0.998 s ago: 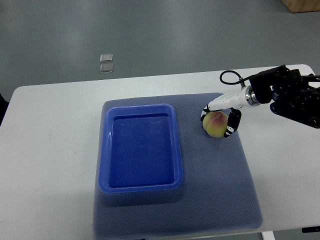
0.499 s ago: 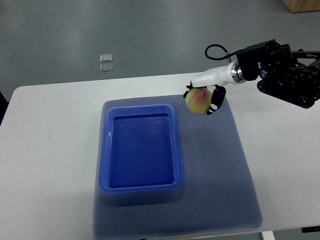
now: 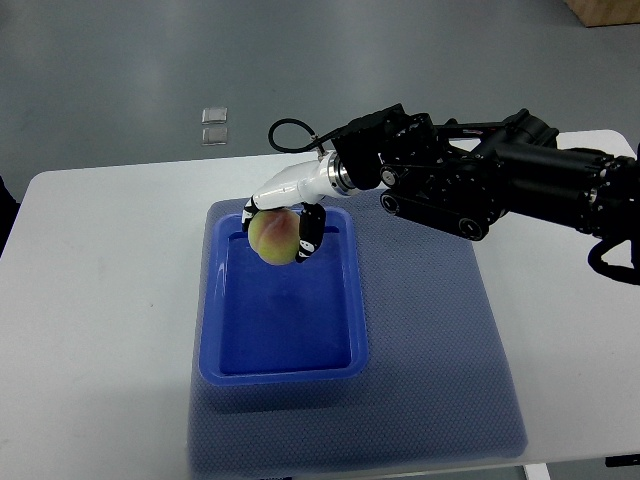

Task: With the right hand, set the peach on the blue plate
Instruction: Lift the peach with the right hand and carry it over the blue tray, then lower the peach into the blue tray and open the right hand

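Carried leftward off the mat since a moment ago, the peach (image 3: 273, 237) now hangs over the far end of the blue plate (image 3: 283, 372), fingers of the right hand (image 3: 284, 228) clamped around it, arm stretching rightward across the tabletop (image 3: 100, 300).

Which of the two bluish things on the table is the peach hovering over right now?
The glossy blue plate, a raised tray with a rim. The right hand holds the peach above its far end; the flat grey-blue mat only lies underneath.

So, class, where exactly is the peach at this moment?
In the top view the peach is gripped in the right hand, over the far end of the blue plate, which sits left of centre on the table.
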Action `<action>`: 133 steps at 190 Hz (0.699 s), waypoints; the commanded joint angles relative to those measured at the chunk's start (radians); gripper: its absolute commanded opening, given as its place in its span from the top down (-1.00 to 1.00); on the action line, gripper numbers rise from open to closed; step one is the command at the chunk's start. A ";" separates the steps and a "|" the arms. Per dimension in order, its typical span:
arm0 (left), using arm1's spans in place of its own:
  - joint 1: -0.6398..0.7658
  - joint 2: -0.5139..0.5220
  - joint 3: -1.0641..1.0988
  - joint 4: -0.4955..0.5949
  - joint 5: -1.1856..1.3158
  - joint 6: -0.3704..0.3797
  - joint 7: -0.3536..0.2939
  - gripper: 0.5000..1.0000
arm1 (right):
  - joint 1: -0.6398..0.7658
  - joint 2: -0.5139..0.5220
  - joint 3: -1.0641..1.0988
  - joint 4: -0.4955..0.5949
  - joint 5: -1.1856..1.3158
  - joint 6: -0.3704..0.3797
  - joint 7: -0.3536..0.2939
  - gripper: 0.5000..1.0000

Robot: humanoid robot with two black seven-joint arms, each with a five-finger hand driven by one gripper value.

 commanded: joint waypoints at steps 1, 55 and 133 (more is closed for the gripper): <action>0.000 0.000 0.000 -0.001 0.000 0.000 0.000 -1.00 | -0.027 0.002 -0.003 -0.023 -0.002 0.004 0.001 -0.11; 0.000 0.000 0.000 -0.001 0.000 0.000 0.000 -1.00 | -0.030 0.002 -0.003 -0.020 0.001 0.014 0.001 -0.64; 0.001 0.000 0.002 0.002 0.000 0.000 0.000 -1.00 | -0.030 0.002 0.006 -0.020 0.002 0.013 0.001 -0.71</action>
